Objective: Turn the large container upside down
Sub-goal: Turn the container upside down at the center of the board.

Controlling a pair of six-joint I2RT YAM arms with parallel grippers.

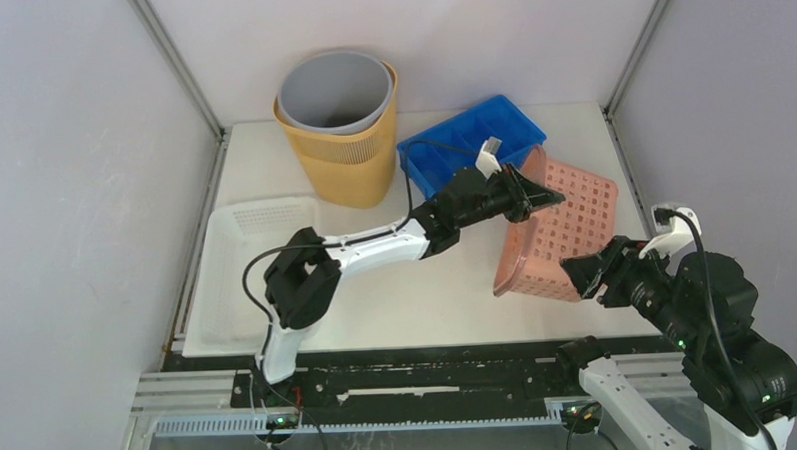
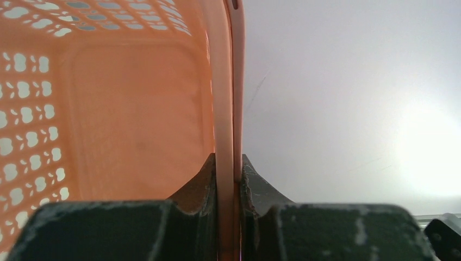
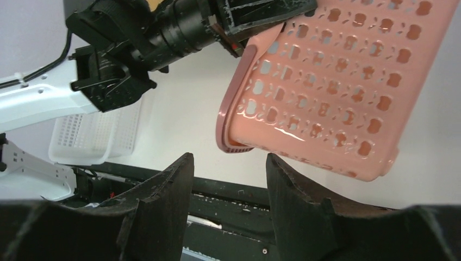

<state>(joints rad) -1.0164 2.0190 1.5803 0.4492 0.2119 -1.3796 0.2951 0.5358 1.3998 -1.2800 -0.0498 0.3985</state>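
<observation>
Basket hung tilted over the right of the surface, its opening facing left and its rim clamped in the left pincer. Right pincer stood apart and empty, just beside the lower corner. Risk: the thin rim (a narrow pinch only) could slip as the basket rolled over, or its corner could strike the right pincer.

No text, label, brand, number or sign can be read in any of the three views.
</observation>
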